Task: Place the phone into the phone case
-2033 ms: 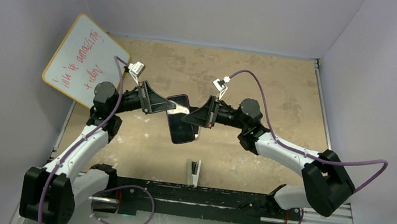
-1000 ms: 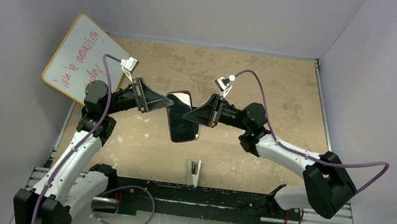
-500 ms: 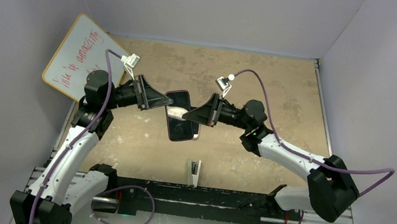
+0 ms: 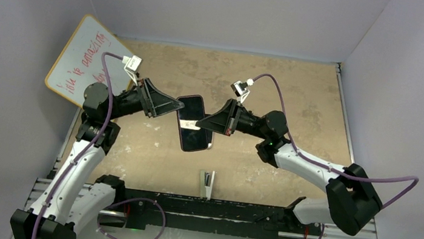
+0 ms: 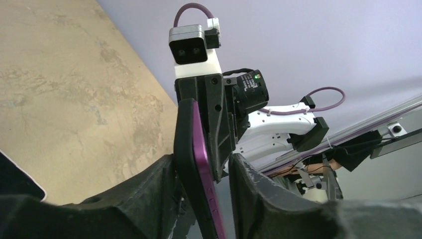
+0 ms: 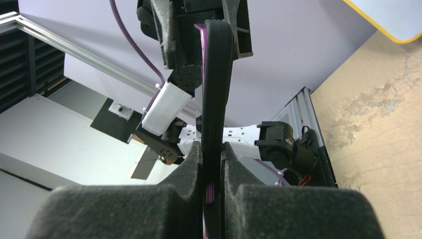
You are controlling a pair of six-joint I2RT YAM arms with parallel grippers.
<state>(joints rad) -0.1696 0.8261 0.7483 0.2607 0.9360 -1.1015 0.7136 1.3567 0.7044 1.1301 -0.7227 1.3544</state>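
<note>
Top external view: left gripper (image 4: pixel 178 108) and right gripper (image 4: pixel 199 122) are meeting from opposite sides at the phone (image 4: pixel 195 139), over the middle of the tan table (image 4: pixel 298 93).
Phone location: it is sitting in the black phone case (image 5: pixel 183 149) and hanging between the two grippers. Its dark screen is facing up at the overhead camera, long axis running near to far.
Phone in case: the purple phone edge is showing along the black rim in the left wrist view. A purple side button is showing through the case edge in the right wrist view.
Right jaws: clamping tight on the cased phone, pads (image 6: pixel 185 169) pressing its two flat faces, nothing else in the grip.
Left jaws: standing partly open around the opposite side of the phone. One finger (image 5: pixel 149 199) is sitting at the case back, contact unclear. The other is sitting apart from the purple side with a visible gap, so it is not pinching.
Support: the right gripper alone is carrying the phone.
Whiteboard (image 4: pixel 85 61): leaning at the far left of the table, red handwriting on it, too small to read.
Small black-and-white object (image 4: pixel 206 183): standing on the table near the arm bases, well apart from the phone.
</note>
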